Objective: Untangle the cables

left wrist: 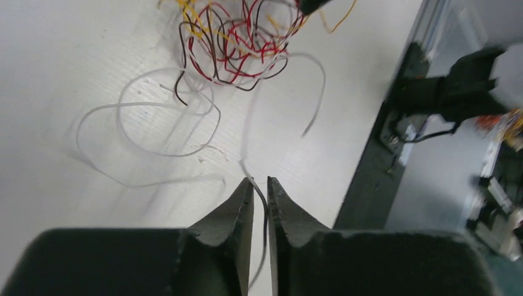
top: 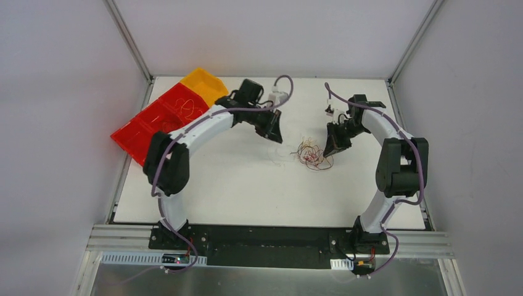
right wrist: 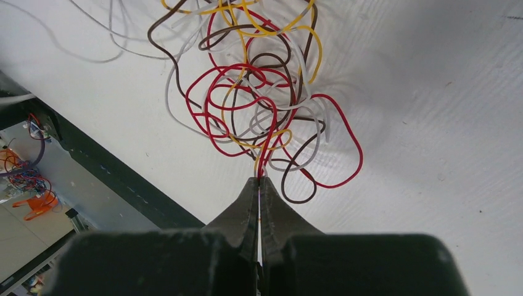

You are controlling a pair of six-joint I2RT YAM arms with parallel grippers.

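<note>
The cables (top: 314, 154) lie mid-table as a curly ball of red, yellow, white and brown wires (right wrist: 259, 92). My right gripper (right wrist: 259, 179) is at the ball's right side (top: 330, 150), shut on red and yellow strands at its tips. My left gripper (top: 274, 137) hovers left of the ball. In the left wrist view its jaws (left wrist: 259, 180) stand a narrow gap apart, with one thin grey-white wire (left wrist: 265, 203) running loosely through the gap. Loose white loops (left wrist: 172, 155) trail from the ball (left wrist: 234, 43) toward that gripper.
Red bins (top: 163, 117) and an orange bin (top: 203, 85) sit at the back left, with thin wires in a red one. A black rail (top: 259, 237) with both arm bases runs along the near edge. Enclosure walls surround the table.
</note>
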